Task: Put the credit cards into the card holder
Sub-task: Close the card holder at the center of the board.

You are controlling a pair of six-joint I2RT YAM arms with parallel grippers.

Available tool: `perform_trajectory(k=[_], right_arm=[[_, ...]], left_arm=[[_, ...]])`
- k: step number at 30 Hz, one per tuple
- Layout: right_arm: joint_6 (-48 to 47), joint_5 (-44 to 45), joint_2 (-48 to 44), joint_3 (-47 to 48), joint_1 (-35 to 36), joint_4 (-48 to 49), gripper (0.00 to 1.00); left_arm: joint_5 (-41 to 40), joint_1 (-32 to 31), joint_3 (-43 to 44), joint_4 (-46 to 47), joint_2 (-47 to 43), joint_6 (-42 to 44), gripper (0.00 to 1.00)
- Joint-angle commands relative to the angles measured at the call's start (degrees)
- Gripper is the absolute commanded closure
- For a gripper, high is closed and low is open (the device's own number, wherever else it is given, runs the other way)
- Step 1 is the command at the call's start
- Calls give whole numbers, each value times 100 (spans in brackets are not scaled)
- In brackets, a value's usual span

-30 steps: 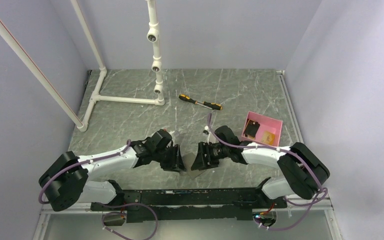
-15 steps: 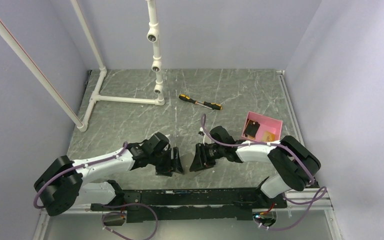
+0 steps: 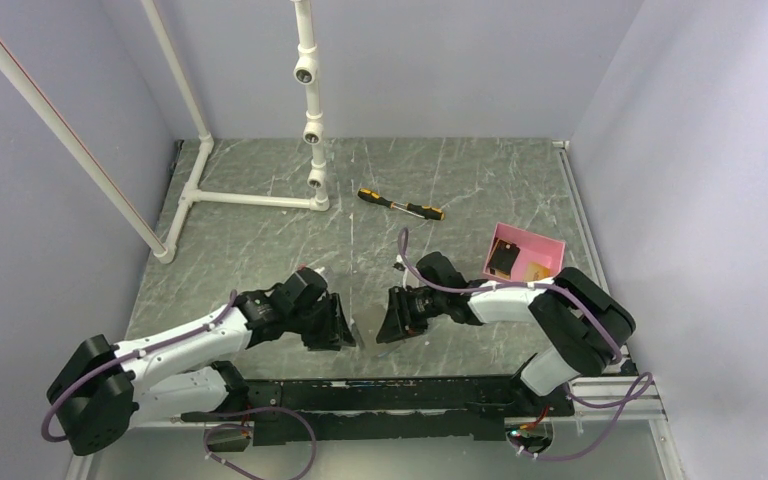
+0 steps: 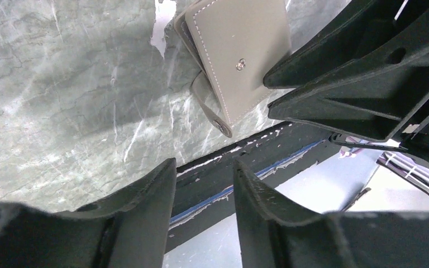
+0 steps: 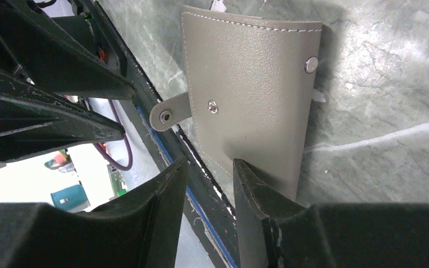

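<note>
Between the left gripper (image 4: 204,164) and the right gripper (image 5: 209,164) lies the holder (image 5: 251,95), folded with its strap loose. Both grippers stand narrow and empty, one right finger over its corner. Nothing looks loaded: cards (image 3: 505,258) wait in the tray (image 3: 540,240) beyond the right gripper. The marbled surface (image 3: 260,230) also carries white pipes (image 3: 310,100) and a screwdriver (image 3: 400,205), between lilac walls.

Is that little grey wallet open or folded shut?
Folded shut but unclasped: the card holder shows only grey outside, and its snap strap hangs loose.
</note>
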Motion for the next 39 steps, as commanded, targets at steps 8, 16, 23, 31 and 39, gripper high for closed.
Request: perform_trajectory(k=[8,16,23,31,39], right_arm=[[-198,748,230,106,232,-117,62],[-215,760,282,133,279,-121,63],[-253,776,307,150,303,-148,64],[-260,822,285,131,312,-158,64],[-269,877,311,168,355,-165,64]], left_arm=[[-8,-18,315,455,590,-69,53],[-123,-18,619,275,964,53,49],[-142,-18,787,173,1199,126,58],[-132,-17,883,27,1375,183,62],[-148,-19,973,-62,1460,250,70]])
